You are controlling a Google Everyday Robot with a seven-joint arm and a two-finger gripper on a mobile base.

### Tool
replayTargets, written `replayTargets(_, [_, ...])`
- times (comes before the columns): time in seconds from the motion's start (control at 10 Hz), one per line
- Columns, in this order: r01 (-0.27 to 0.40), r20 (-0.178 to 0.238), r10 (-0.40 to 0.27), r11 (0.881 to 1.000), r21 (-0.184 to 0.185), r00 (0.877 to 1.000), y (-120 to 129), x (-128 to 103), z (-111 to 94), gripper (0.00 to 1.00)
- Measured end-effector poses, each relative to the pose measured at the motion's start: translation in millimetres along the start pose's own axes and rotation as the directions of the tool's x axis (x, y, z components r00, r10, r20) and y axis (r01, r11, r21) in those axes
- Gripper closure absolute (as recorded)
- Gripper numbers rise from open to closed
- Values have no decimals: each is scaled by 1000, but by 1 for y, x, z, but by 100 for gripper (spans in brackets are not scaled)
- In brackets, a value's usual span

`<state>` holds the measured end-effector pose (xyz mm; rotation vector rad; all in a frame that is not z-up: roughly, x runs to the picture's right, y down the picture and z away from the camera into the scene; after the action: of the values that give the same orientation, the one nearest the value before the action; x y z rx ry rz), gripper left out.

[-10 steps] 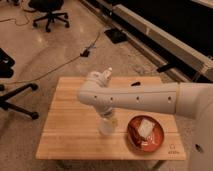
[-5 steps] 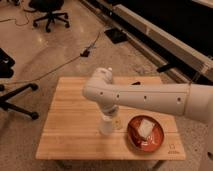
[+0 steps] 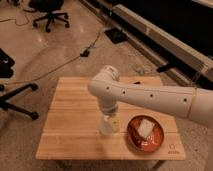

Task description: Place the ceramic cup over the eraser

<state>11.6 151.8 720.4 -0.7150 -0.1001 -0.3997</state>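
My pale gripper is over the wooden table point(image 3: 70, 132), near the middle of its front half. My gripper point(image 3: 108, 114) points straight down from above, at the end of the white arm point(image 3: 150, 96) that reaches in from the right. The gripper's end is the pale shape below the wrist. A small yellowish patch point(image 3: 116, 123) shows at the gripper's right side; I cannot tell what it is. I cannot make out an eraser as such.
A red bowl point(image 3: 134, 141) with a white block point(image 3: 145, 128) in it sits on the table just right of the gripper. Office chairs point(image 3: 47, 12) and cables point(image 3: 87, 50) are on the floor behind and to the left.
The arm's elbow is still in about the same place over the table. The gripper stays at about the same spot.
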Motion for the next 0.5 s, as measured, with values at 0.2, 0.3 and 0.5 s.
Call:
replayTargets(0.2, [0,24,0,1000,19,1000,-5,-3,15,20])
replayTargets(0.3, [-2,36,1,1000,31,999,-11,-5,23,20])
replayTargets(0.5, [0,53,-3,999,55,999,-20,-9,29,20])
